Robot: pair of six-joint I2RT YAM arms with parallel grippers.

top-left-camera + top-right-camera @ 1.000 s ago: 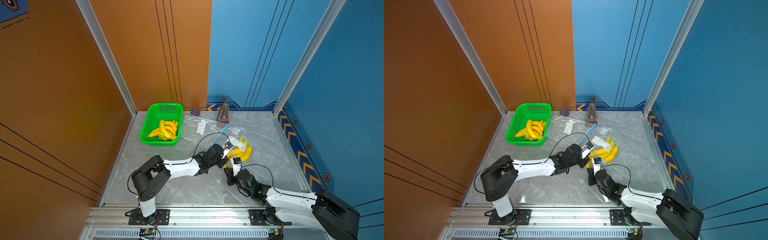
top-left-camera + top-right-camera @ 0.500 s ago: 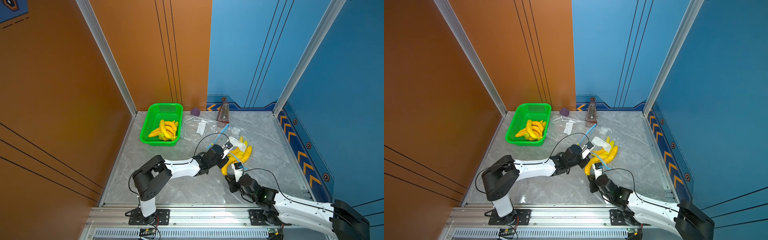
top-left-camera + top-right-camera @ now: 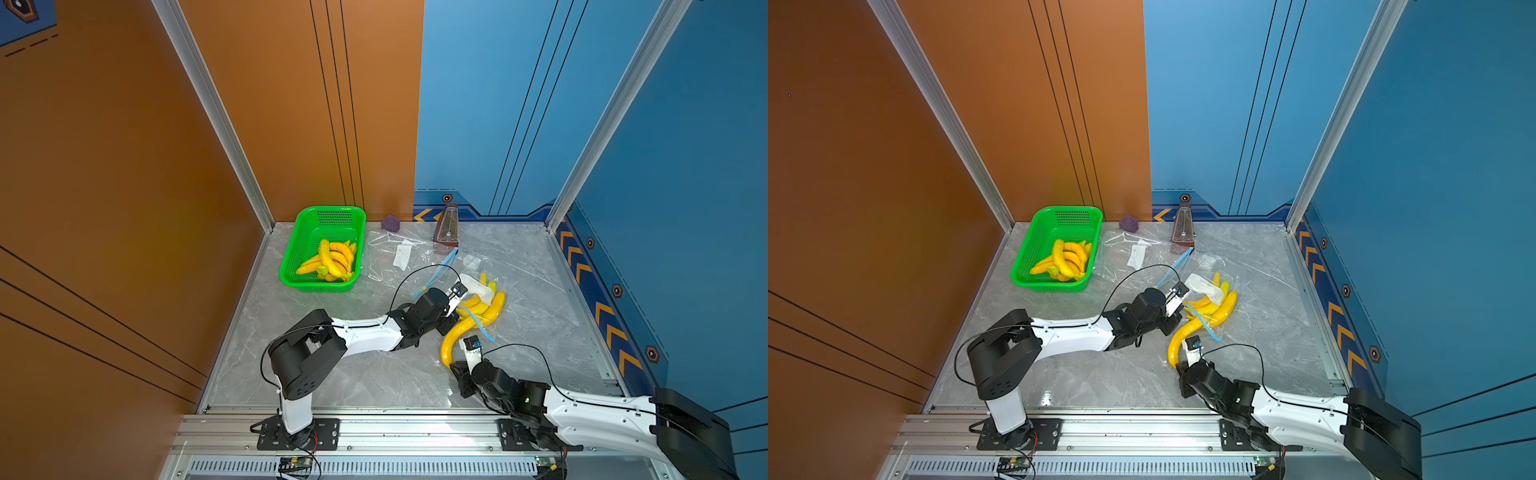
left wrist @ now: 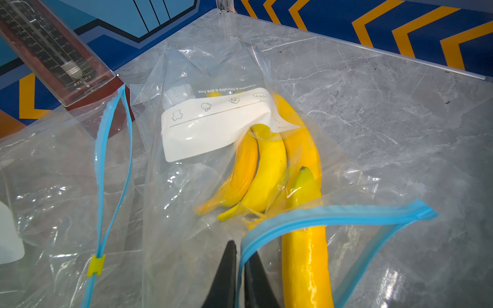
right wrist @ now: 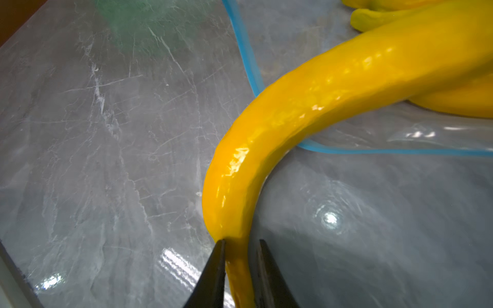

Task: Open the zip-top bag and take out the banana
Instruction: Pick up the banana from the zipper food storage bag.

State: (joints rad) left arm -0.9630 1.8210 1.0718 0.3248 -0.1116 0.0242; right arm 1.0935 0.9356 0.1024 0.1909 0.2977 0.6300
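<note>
**One banana almost out of the bag**

Your right gripper (image 5: 241, 242) sits at the near end of the banana (image 5: 293, 114), with the thin tip lying between its jaws. One finger touches the tip and the other shows a sliver of gap. You cannot tell from these views whether it is still pinching.

From there the banana curves away to the far right across the table (image 3: 332, 374). Its far end crosses the blue zip (image 4: 333, 213) into the mouth of the bag (image 4: 186, 186), which lies right of centre.

Your left gripper (image 4: 241, 248) is at that mouth, just left of the banana. Its jaws are pressed nearly together, with the zip lip pinched between them. The other bananas (image 4: 266, 170), three of them, lie deeper in the bag, partly under its white label (image 4: 208, 128). The basket (image 3: 291, 266) stands well apart at the far left.

A second ago your right gripper was up at the bag's mouth, just beside the left one, and the banana already had its near end out. Half a second ago it was partway out. Since then the right arm has drawn back toward the near edge, and the banana has come with it, so most of its length now rests on bare table. The left arm has kept its place, and the bag has not shifted.
</note>
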